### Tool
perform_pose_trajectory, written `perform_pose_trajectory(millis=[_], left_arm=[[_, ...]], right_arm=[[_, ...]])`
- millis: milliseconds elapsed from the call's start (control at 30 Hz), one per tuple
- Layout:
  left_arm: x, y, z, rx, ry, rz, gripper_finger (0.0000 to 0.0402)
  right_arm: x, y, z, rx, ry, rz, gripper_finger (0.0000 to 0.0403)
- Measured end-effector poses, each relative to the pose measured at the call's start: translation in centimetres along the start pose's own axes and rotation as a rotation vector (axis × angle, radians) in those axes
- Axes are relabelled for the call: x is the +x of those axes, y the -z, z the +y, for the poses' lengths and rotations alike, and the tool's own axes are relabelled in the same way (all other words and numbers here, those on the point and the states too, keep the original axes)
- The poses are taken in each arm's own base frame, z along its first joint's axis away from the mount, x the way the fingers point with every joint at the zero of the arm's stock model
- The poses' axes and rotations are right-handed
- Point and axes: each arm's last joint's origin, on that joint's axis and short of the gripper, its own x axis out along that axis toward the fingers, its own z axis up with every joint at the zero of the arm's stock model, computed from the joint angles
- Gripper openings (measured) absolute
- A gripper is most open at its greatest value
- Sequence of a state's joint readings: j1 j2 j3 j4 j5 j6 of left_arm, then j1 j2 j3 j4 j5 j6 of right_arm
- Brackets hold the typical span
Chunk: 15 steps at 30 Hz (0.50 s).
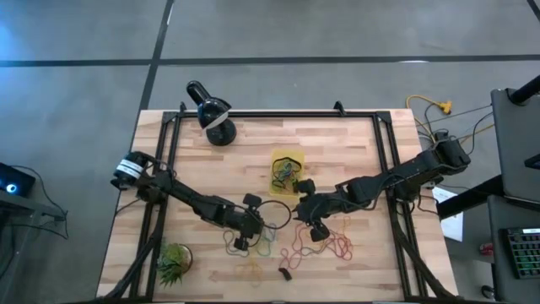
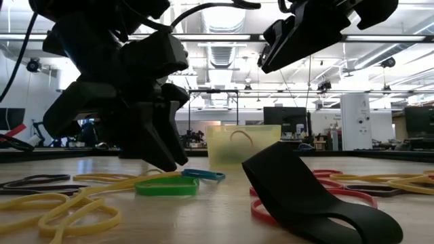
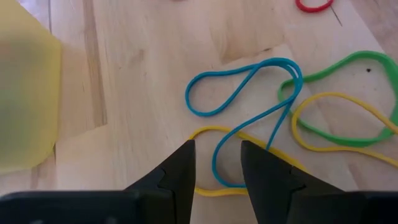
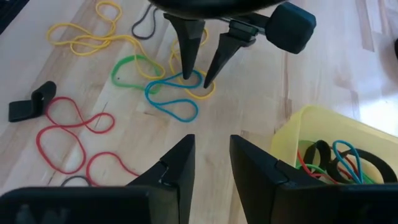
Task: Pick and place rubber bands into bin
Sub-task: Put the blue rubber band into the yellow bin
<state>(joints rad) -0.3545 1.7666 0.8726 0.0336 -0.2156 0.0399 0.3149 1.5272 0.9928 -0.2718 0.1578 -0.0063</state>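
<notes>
The yellow bin (image 1: 287,171) stands mid-table with several rubber bands inside (image 4: 336,158). Loose bands lie near the table's front: a blue one (image 3: 245,93), green (image 3: 348,99), yellow (image 4: 81,37) and red (image 4: 68,137). My left gripper (image 3: 216,168) is open and points down at the table, its fingers on either side of the blue band's near loop (image 4: 198,78). My right gripper (image 4: 208,162) is open and empty. It hovers above the table between the bin and the loose bands (image 1: 308,211). My left gripper's fingertips (image 4: 186,73) reach down to the table beside the blue band's loop (image 3: 217,163), which runs through the gap between them. I cannot tell whether they touch the band. The band lies flat on the table.
A black domed lamp (image 1: 211,114) stands at the far left. A small green plant (image 1: 173,263) sits at the near left corner. A wide black strap loop (image 4: 28,106) lies near the red bands. Dark frame rails (image 1: 392,169) run along the table's sides.
</notes>
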Motion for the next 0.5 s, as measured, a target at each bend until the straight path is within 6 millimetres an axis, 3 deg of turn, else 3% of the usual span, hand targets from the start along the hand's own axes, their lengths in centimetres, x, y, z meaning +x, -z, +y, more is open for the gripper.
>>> perform_pose_trajectory(millis=[500], left_arm=[[1.7, 0.2, 0.0, 0.005, 0.041, -0.017, 0.0101]], right_arm=[[0.0, 0.0, 0.0, 0.001, 0.001, -0.006, 0.0094]])
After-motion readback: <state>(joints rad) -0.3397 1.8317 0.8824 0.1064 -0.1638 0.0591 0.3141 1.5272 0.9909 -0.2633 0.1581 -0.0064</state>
